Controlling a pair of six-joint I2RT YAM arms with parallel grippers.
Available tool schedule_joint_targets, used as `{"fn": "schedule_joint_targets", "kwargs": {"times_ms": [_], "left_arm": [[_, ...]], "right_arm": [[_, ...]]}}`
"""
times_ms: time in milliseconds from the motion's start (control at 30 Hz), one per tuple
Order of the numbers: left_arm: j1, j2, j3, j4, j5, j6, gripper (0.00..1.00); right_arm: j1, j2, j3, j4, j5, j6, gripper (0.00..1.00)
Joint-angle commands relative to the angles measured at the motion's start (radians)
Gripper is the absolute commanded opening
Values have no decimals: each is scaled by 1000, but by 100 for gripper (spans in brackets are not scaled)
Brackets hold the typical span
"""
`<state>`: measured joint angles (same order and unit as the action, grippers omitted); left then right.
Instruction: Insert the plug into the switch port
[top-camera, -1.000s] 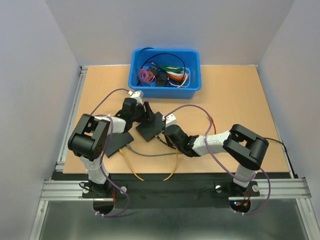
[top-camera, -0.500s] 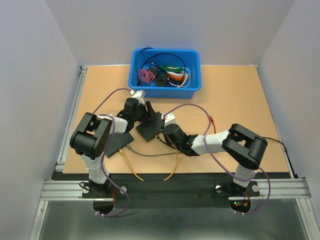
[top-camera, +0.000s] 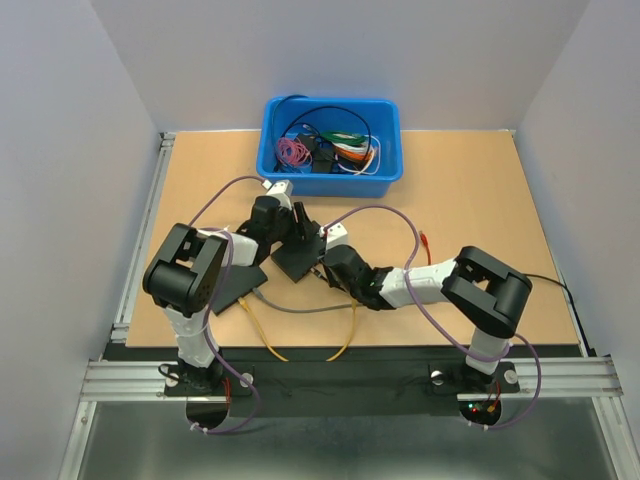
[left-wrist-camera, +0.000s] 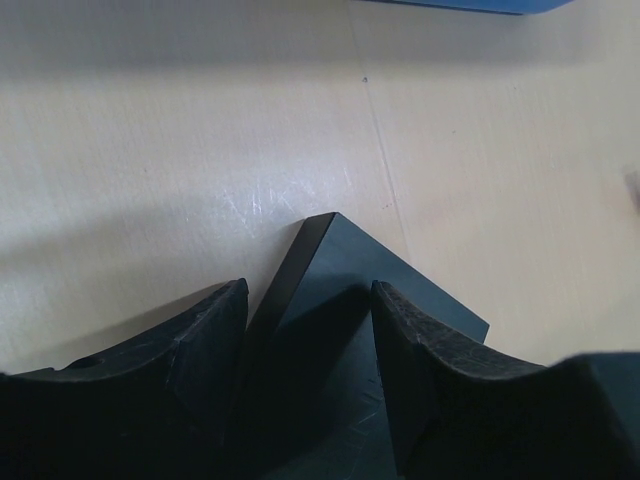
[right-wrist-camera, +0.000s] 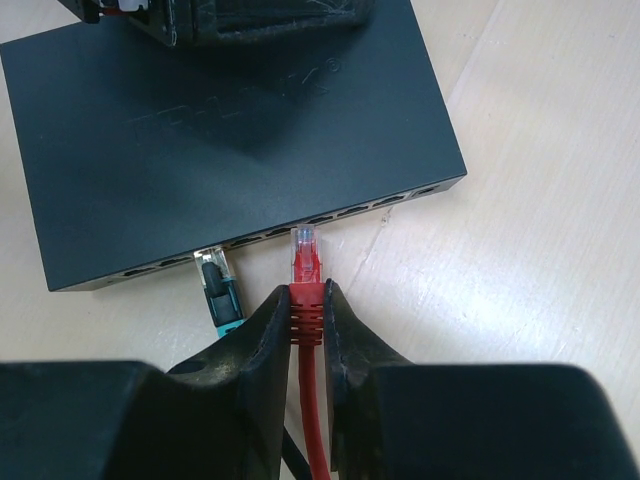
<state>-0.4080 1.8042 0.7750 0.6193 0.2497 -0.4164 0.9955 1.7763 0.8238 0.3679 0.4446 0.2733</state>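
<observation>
Now right hand (right-wrist-camera: 306, 320) pinches red plug (right-wrist-camera: 305, 262) (just short of switch (right-wrist-camera: 230, 140)); left hand (left-wrist-camera: 308, 350) part open around switch corner.

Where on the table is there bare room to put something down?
The far left corner and the far right, either side of the blue bin, are bare wood, as is the right side beyond the right arm. The middle is crowded: the switch, both grippers, and cables running to the near edge.

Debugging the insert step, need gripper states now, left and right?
Left gripper: part open around the network switch, at one corner.
Right gripper: shut on the red Ethernet plug, its tip just short of the port row.
</observation>
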Motion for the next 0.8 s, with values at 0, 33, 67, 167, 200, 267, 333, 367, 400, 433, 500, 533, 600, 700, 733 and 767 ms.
{"fn": "schedule_joint_targets", "kwargs": {"times_ms": [0,33,67,167,200,267,333,367,400,433,500,533,600,700,733,767], "left_arm": [[-12,35,6,-75,-15,16,64],[-12,35,6,-73,-15,18,64],[-12,32,6,-73,-15,21,64],[-12,30,7,-76,-17,25,64],[-12,30,10,-75,-15,25,64],[-12,32,10,-76,-15,30,64],[-12,32,12,-76,-10,28,64],[-12,35,15,-76,-10,30,64],[-14,37,15,-78,-10,31,64],[-14,37,17,-76,-12,31,64],[-14,41,20,-76,-10,31,64],[-14,43,20,-76,-7,31,64],[-14,44,23,-76,-6,31,64],[-17,44,23,-78,-7,33,64],[-18,44,23,-78,-7,33,64],[-18,46,23,-76,-7,31,64]], "right_arm": [[-1,15,49,68,22,6,0],[-1,18,51,66,31,7,0],[-1,23,52,65,39,4,0],[-6,31,54,59,60,3,0],[-6,32,54,57,63,1,0],[-9,32,55,52,80,3,0],[-17,28,55,51,77,3,0],[-20,26,55,51,74,3,0],[-20,25,57,51,75,1,1],[-20,23,58,51,69,3,1],[-20,23,66,51,60,3,0],[-20,25,69,52,56,3,0],[-20,32,80,52,48,6,0],[-20,38,89,54,31,14,0],[-20,44,92,52,23,15,0],[-20,46,95,52,19,20,1]]}}
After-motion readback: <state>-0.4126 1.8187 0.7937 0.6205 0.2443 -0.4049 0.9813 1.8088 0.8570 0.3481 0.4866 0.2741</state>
